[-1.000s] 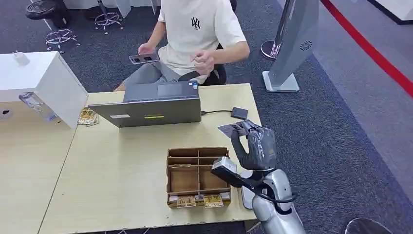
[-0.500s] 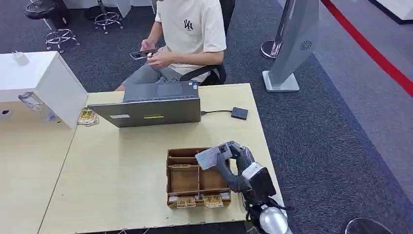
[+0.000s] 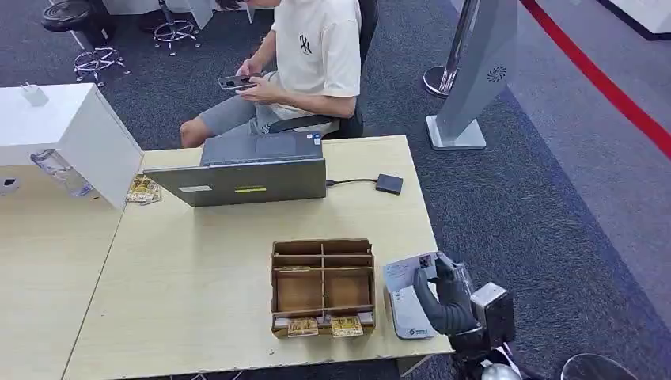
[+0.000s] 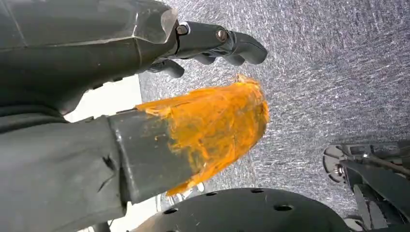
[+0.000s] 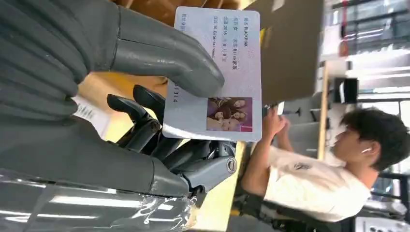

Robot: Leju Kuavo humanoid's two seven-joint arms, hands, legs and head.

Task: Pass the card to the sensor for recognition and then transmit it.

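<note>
My right hand is low over the table's front right corner and pinches a pale card with a photo on it. In the right wrist view the card is clamped between the thumb and the dark fingers behind it. The small black box lies near the far right edge, cabled to the laptop, well away from the card. My left hand hangs by the floor with nothing in it, fingers apart from the orange-taped thumb.
A cardboard divider box with gold cards in its front slots stands just left of my right hand. The white card sensor with a blue logo lies under the hand. A person sits behind the laptop with a phone. A white box stands far left.
My right hand came back from beside the small black box, passed over the divider box, and dropped to the front right corner, still holding the card. The person turned aside to the phone.
</note>
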